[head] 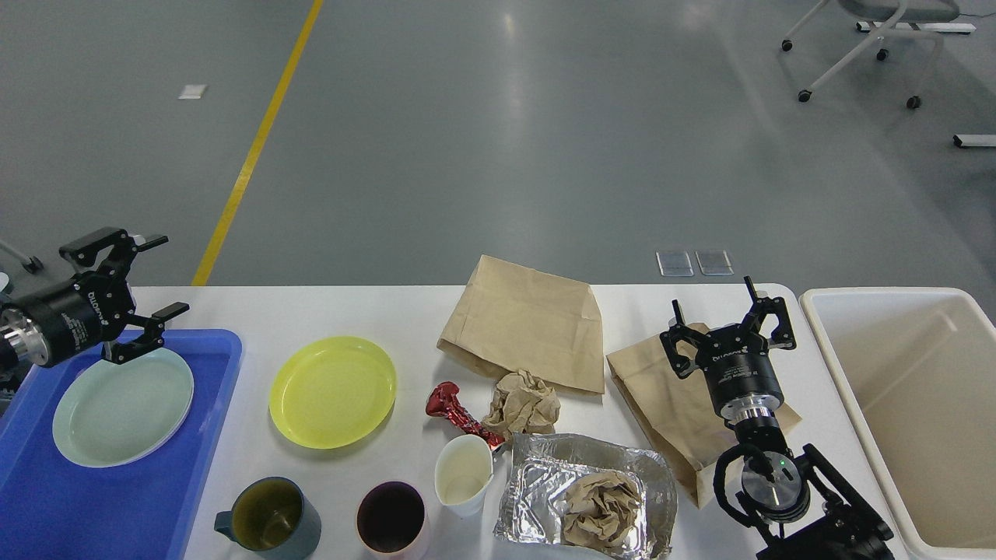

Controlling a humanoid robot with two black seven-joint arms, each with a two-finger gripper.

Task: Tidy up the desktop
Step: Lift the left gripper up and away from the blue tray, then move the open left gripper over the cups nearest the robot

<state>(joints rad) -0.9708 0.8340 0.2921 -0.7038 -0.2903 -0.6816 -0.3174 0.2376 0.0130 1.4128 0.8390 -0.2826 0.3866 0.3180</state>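
The white desktop (350, 307) carries a yellow plate (333, 391), two flat brown paper bags (525, 323) (661, 420), a crumpled paper ball (524, 404), a red wrapper (454, 411), a white paper cup (464, 474), a grey mug (272, 517), a dark cup (391, 519) and a foil sheet (545, 467) holding crumpled paper (599, 509). My left gripper (167, 274) hangs open and empty at the far left, above the tray's back edge. My right gripper (720, 311) stands open and empty over the right-hand bag.
A blue tray (117, 505) at the left holds a pale green plate (123, 406). A cream bin (918, 404) stands off the table's right end. Grey floor with a yellow line and an office chair lie beyond the table.
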